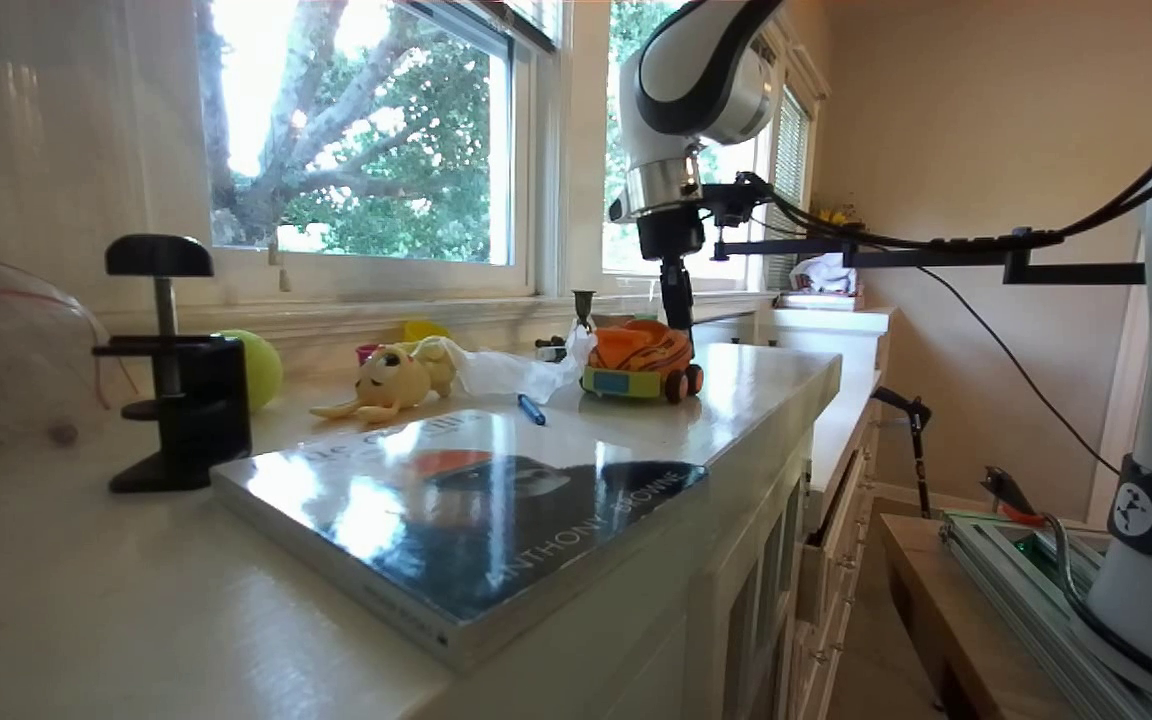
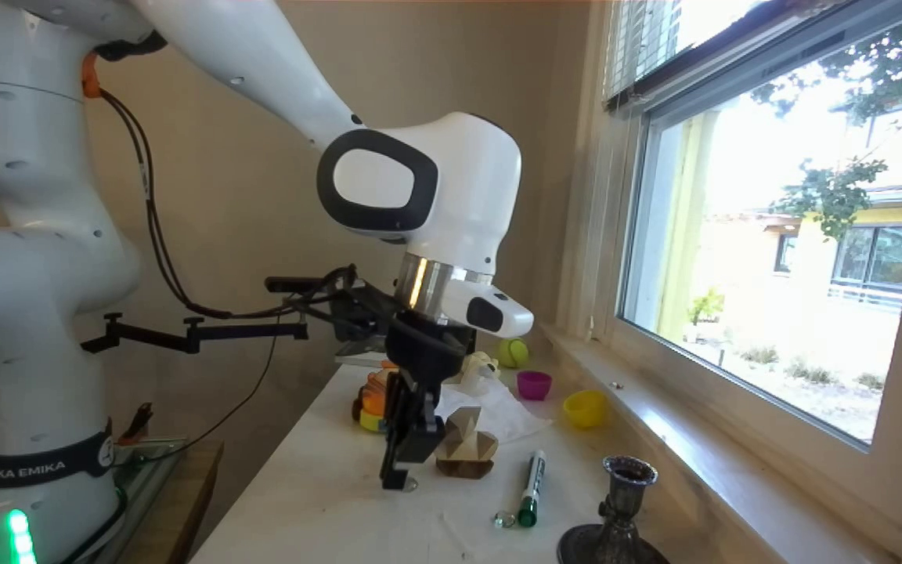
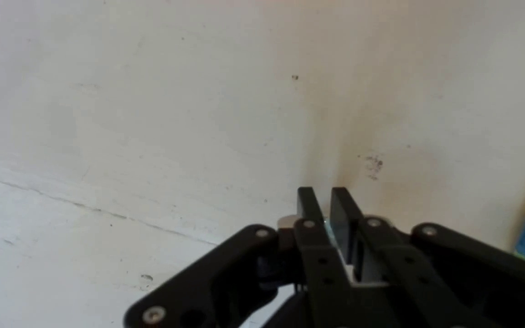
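Over the white painted countertop (image 2: 318,505), the black two-finger gripper (image 3: 322,193) is closed, a clear glass marble (image 2: 410,485) at its tips, whether gripped unclear; likely hard, slippery, best pinched mid-height.

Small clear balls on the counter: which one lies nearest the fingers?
The ball at the fingertips; the other clear ball lies farther off, beside the green marker.

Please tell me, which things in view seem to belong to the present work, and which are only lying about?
Apparently in the work:
gripper, jaws closed
small clear marble, right by the gripper; whether it is held, I cannot tell

Apparently just lying about:
orange toy car
green-capped marker
candle holder
yellow cup
purple cup
tennis ball
black clamp
book
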Robot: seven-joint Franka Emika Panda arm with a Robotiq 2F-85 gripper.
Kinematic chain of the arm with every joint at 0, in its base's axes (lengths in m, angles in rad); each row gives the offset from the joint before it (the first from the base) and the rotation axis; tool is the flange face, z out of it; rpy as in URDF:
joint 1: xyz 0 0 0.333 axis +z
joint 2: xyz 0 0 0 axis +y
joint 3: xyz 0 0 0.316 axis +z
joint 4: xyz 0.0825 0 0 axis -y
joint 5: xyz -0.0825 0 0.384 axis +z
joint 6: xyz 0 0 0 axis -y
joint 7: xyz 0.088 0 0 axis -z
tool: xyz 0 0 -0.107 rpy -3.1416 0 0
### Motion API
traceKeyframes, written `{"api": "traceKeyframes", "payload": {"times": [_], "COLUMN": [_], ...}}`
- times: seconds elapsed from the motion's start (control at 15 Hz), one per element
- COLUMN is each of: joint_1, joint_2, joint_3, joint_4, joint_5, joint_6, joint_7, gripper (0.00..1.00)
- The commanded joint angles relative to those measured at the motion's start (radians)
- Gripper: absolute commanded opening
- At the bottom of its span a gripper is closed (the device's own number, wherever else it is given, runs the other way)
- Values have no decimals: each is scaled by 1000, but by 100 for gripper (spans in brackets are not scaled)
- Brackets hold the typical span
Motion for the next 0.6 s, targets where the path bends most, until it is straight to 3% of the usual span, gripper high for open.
{"api": "traceKeyframes", "payload": {"times": [0.0,0.07,0.2,0.53], "joint_1": [-8,-8,-7,-7], "joint_2": [-7,-7,-7,-12], "joint_3": [6,6,6,5], "joint_4": [8,8,8,1], "joint_5": [-37,-36,-36,-40], "joint_6": [-23,-22,-17,2], "joint_7": [28,29,29,16], "gripper": [22,30,36,72]}}
